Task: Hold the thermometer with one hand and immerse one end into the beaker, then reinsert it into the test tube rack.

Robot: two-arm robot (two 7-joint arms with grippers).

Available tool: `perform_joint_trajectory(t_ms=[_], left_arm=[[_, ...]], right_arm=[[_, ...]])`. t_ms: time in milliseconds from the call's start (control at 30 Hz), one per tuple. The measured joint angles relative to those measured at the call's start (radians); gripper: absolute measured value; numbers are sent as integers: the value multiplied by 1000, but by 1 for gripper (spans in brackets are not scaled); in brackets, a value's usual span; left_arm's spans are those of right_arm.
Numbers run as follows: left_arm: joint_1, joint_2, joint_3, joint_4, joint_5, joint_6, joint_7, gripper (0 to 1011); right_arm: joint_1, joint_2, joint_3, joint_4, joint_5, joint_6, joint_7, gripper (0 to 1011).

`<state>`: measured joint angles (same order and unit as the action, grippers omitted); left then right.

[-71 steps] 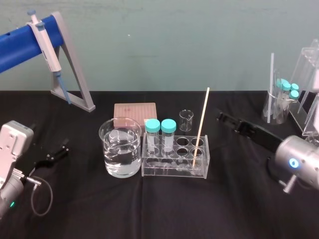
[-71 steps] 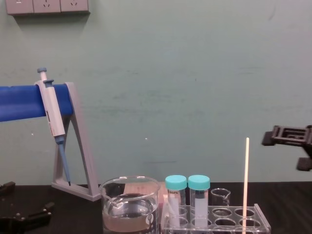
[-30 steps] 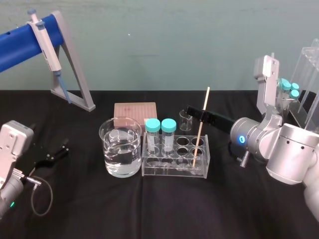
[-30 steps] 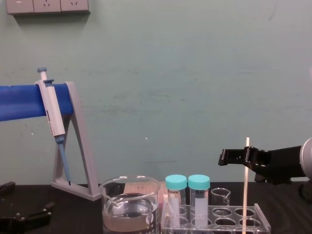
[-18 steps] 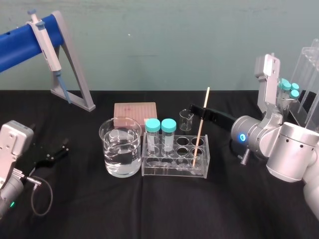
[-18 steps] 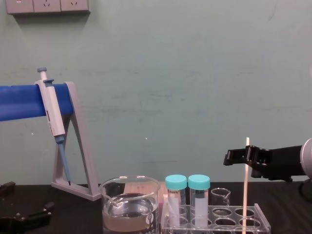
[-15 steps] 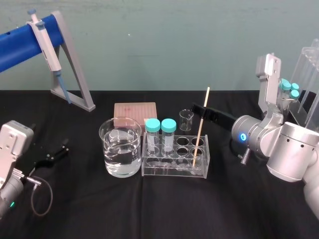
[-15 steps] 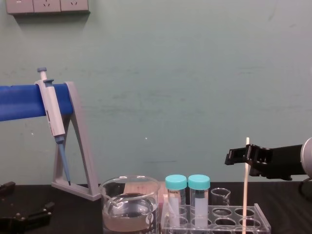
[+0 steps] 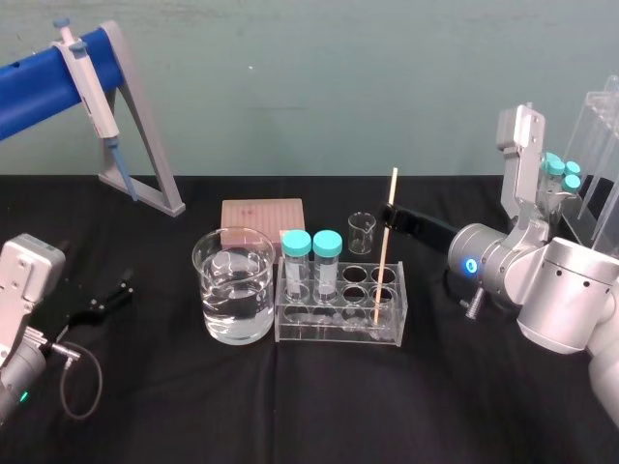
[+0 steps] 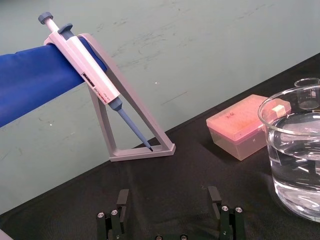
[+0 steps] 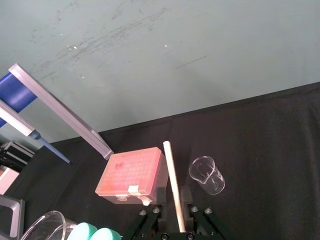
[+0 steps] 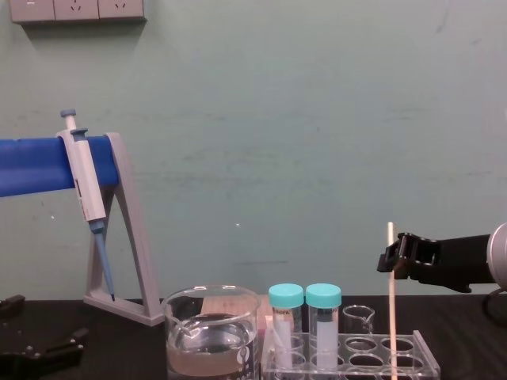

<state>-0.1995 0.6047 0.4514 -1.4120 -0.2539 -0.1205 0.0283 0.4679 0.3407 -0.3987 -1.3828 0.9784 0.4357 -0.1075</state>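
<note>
The thermometer (image 9: 384,251) is a thin cream rod standing in a right-hand hole of the clear test tube rack (image 9: 319,327), leaning slightly. My right gripper (image 9: 392,215) reaches in from the right and is closing around the rod's upper part. In the chest view the right gripper (image 12: 394,257) meets the thermometer (image 12: 390,317) just below its top. The right wrist view shows the thermometer (image 11: 172,190) between the closing fingers of the right gripper (image 11: 173,210). The beaker (image 9: 234,290), part full of water, stands left of the rack. My left gripper (image 10: 170,200) rests open at the near left.
Two teal-capped tubes (image 9: 311,261) fill the rack's left holes. Behind it sit a pink tip box (image 9: 262,215) and a tiny glass beaker (image 9: 361,232). A pipette (image 9: 92,82) hangs on the grey stand at far left. A clear stand with tubes (image 9: 561,184) is at far right.
My right gripper's fingers have nearly closed on the thermometer, and the rod's top has tipped a little to the left. The left arm has not moved.
</note>
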Motion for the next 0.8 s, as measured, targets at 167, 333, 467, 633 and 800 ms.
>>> perform_joint_trajectory(t_ms=[167,333,467,633,800], left_arm=[[0,0,0,0,0,0,0,1004],[0,0,0,0,0,0,0,1004],[0,0,0,0,0,0,0,1004],[0,0,0,0,0,0,0,1004],[0,0,0,0,0,0,0,1004]], right_arm=[[-2,1,2,-3,2,-3,0,66],[-5,5,5,-10,3,-5,1,44],[-9,10,6,-18,3,-8,3,44],[-14,22,6,-33,1,-9,5,44],[-24,42,2,-65,-16,-10,9,44]])
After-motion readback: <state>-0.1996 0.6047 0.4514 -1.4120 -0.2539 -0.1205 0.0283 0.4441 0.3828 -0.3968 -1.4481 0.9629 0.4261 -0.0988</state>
